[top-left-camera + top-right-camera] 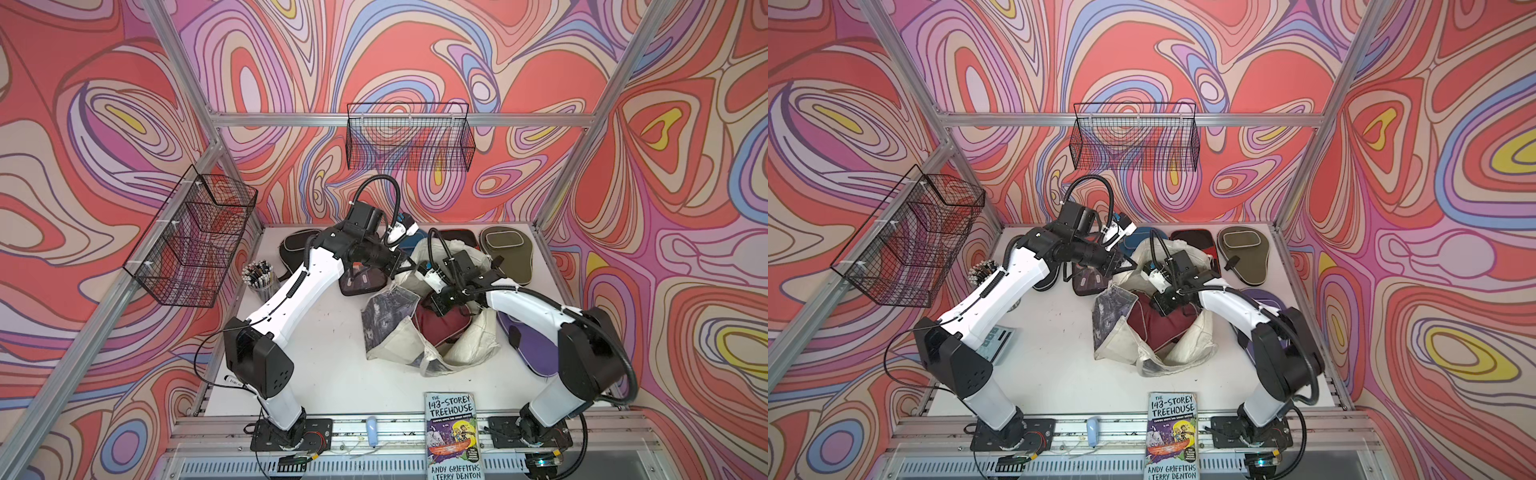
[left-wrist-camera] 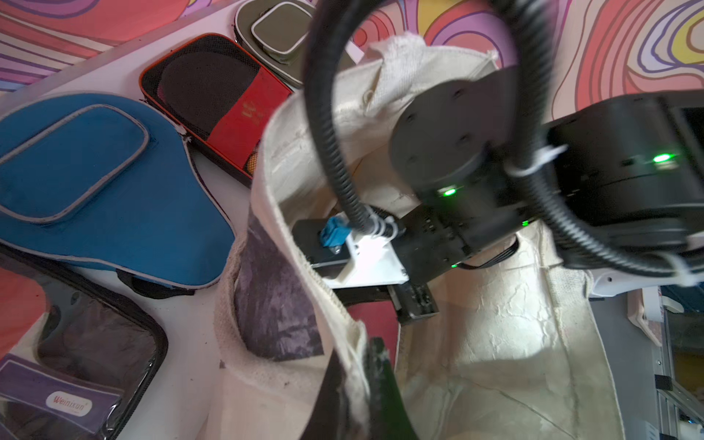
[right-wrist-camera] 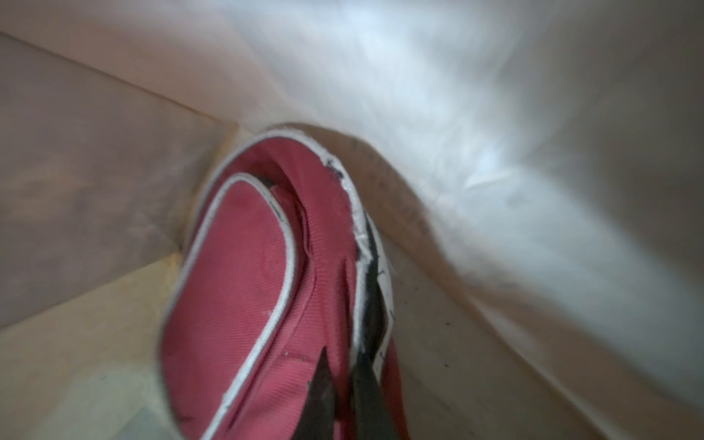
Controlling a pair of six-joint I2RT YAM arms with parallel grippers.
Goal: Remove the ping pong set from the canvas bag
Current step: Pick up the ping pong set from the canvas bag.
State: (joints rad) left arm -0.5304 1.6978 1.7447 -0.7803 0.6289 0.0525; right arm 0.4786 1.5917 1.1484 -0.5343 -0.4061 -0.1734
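The right gripper (image 3: pixel 343 358) is clamped tight on the frayed white-piped rim of the maroon paddle case (image 3: pixel 236 285) just ahead of it inside the canvas bag (image 1: pixel 476 330), whose edge the left gripper (image 2: pixel 360 365) pinches.

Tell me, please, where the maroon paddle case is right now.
In both top views the maroon paddle case lies inside the open canvas bag near the table's middle, its edge pinched by the right gripper.
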